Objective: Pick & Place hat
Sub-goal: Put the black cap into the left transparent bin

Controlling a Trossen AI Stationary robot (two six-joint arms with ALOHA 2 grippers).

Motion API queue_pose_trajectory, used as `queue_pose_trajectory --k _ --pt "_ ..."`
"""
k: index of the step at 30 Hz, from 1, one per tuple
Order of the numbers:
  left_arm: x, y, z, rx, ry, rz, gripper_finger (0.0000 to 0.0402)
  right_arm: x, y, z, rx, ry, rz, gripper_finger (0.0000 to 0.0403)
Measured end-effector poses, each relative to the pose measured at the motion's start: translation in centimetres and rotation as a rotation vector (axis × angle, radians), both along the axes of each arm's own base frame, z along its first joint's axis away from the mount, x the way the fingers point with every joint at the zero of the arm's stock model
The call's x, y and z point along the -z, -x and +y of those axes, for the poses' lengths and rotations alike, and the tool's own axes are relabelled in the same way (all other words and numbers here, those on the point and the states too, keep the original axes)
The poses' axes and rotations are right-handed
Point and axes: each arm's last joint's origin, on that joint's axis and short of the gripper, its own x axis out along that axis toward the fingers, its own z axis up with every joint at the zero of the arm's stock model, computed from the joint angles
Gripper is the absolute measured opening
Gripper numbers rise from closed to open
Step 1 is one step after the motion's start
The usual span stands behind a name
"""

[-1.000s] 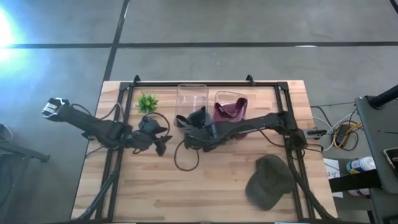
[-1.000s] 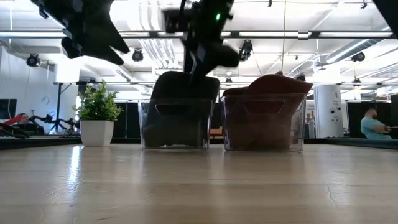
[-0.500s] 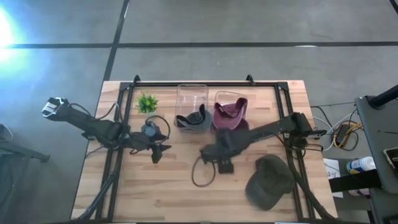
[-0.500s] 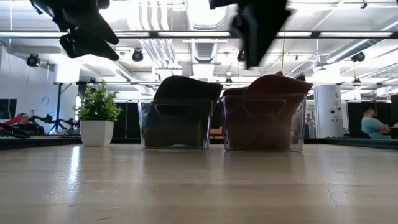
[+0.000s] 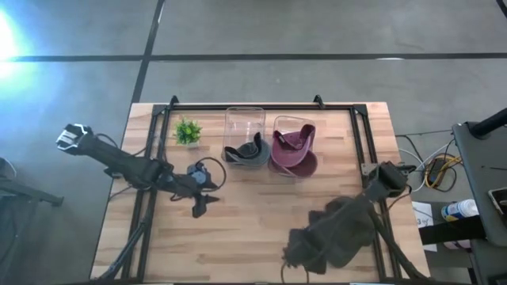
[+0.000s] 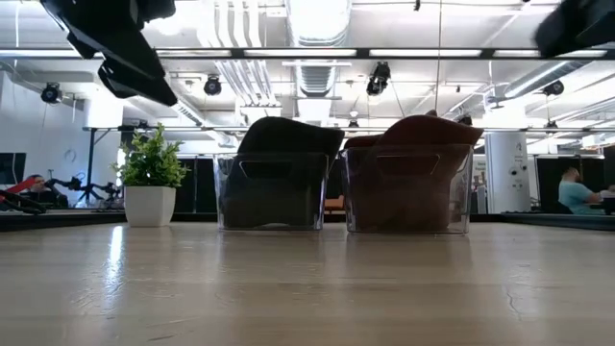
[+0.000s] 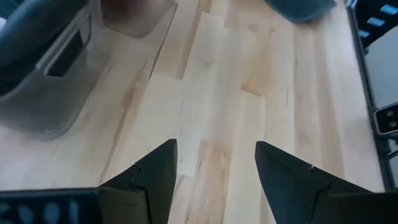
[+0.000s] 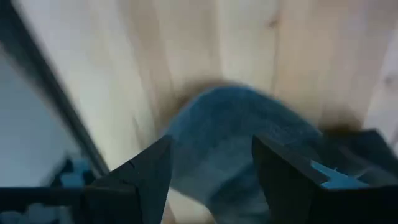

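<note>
An olive-green cap [image 5: 354,237] lies on the table near its right front corner. My right arm reaches over the cap, and my right gripper [image 5: 305,247] hangs above it, open and touching nothing. In the right wrist view the cap [image 8: 249,143] shows just ahead of the open fingers [image 8: 211,180]. My left gripper [image 5: 203,204] is open and empty above the table's left middle, and it shows in the low view [image 6: 130,62] too. A dark grey hat [image 5: 244,152] lies in the left clear bin. A maroon hat [image 5: 291,144] lies in the right clear bin.
Two clear bins [image 5: 244,120] [image 5: 295,125] stand side by side at the back middle. A small potted plant [image 5: 188,131] stands to their left. A black frame rail [image 5: 366,142] runs along the table's right side. Bare wood lies between the two arms.
My right gripper has drawn away from the left bin, where the dark grey hat stays lying. It has swung fast toward the table's near right corner and now hangs over the olive cap. My left gripper has drifted a little toward the near edge.
</note>
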Motion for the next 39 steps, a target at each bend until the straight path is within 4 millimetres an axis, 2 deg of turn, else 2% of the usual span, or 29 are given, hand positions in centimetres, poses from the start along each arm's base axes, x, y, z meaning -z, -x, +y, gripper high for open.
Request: queue_pose_trajectory --k 4,9,16,21,25,30,32,34,36,39 --pt "0.6 -0.4 -0.3 0.02 -0.029 0.029 0.0211 -0.1 1.5 2.5 0.182 0.082 -0.088 0.0215" --pt "1.3 -0.7 -0.8 0.06 -0.071 0.058 0.0211 0.2 3.2 5.3 0.306 0.068 -0.156 0.0215" --pt "2.1 -1.3 -1.3 0.062 -0.084 0.077 0.0211 1.2 4.9 8.0 0.347 -0.018 -0.187 0.0215" --pt "3.0 -2.0 -1.6 0.057 -0.098 0.102 0.0211 1.9 6.4 8.9 0.264 -0.027 -0.189 0.0215" --pt "3.7 -2.4 -2.2 0.069 -0.105 0.124 0.0211 2.0 7.9 7.8 0.355 0.144 -0.095 0.0215" --pt "4.3 -2.5 -2.9 0.082 -0.096 0.132 0.0211 0.9 10.3 5.2 0.589 0.542 0.036 0.0215" --pt "4.3 -2.6 -3.1 0.085 -0.091 0.125 0.0211 1.0 10.8 4.8 0.664 0.52 0.013 0.0215" --pt "4.2 -2.6 -3.1 0.085 -0.089 0.12 0.0211 1.7 11.5 4.0 0.733 0.54 0.068 0.0215" --pt "4.2 -2.6 -3.1 0.082 -0.091 0.117 0.0211 2.9 12.2 3.4 0.839 0.604 0.143 0.0215" --pt "4.1 -2.6 -3.1 0.081 -0.096 0.106 0.0211 4.4 12.6 2.4 0.981 0.662 0.144 0.0215"
